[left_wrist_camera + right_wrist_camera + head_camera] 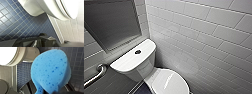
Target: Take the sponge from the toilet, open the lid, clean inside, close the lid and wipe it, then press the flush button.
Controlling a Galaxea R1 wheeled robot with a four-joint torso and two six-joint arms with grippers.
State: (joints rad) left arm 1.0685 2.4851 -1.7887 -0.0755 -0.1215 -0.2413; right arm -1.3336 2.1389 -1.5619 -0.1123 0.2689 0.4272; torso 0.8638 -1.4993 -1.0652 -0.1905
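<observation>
Blue foam sponge is pinched by its narrow end in the right gripper, near the toilet over dark floor tiles, lid closed; so small a bite could let the soft pad twist or slip out under pressure.

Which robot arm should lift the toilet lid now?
Probably the left. The right end effector grips the blue sponge, so it is busy. The left end effector looks empty and hangs low beside the toilet bowl. The lid is down.
</observation>
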